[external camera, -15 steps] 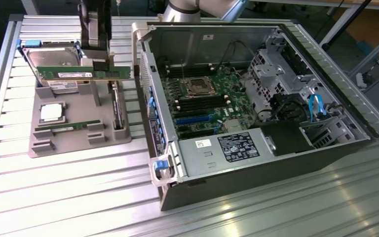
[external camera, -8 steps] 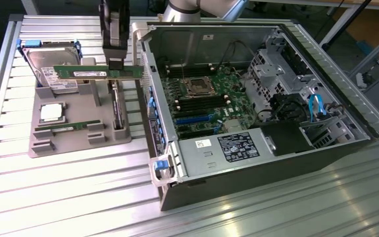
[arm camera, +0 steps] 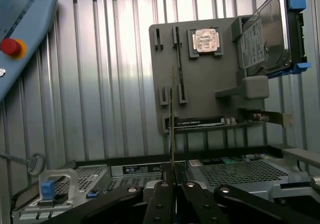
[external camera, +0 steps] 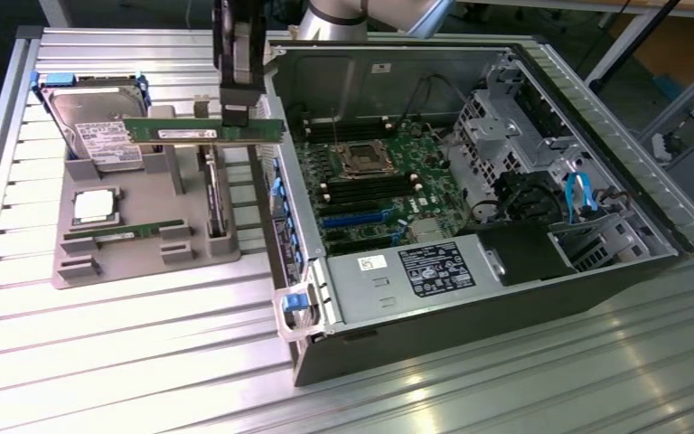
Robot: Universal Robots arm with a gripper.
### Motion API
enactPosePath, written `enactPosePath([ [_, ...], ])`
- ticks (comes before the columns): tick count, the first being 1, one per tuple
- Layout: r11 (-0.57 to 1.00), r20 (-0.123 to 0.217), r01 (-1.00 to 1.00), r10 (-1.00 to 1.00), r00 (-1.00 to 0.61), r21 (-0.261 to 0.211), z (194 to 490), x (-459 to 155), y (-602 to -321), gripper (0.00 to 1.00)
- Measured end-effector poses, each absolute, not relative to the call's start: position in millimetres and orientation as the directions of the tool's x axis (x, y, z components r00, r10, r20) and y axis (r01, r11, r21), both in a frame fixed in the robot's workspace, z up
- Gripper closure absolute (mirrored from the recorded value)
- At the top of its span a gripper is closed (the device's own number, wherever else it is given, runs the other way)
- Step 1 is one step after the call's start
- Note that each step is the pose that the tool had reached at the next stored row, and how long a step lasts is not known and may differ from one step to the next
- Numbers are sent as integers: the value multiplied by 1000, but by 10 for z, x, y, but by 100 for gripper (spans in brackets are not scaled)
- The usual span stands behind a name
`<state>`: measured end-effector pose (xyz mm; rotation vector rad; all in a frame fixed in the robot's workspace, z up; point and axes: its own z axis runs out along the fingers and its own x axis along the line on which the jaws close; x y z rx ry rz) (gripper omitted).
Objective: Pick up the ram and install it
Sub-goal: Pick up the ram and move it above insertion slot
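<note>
The claw (external camera: 236,114) is clenching the ram (external camera: 178,132) by its upper edge, holding it level above the gray holder (external camera: 142,203), likely so its contact edge is hanging free.

The arm (external camera: 353,16) runs off the exterior view at twelve o'clock, so its upper links go unseen. The hand (external camera: 236,113) covers the middle of the ram (external camera: 173,131) it clamps, and the ram in turn hides part of the grey tray (external camera: 142,208) behind it. Print on the power supply label (external camera: 434,269) is too small to read. The desk (external camera: 130,362) is cropped at six o'clock. In the wrist view the ram shows edge-on, faces hidden; the hard drive (arm camera: 265,33) and a grey-blue pendant (arm camera: 20,28) are cut by the frame.
</note>
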<state>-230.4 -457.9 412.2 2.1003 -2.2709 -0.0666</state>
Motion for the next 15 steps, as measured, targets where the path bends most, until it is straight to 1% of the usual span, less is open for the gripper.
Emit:
enactPosePath([
  [15,78,6,-995,-997,-78,68,4123,-1952,-4579,88],
])
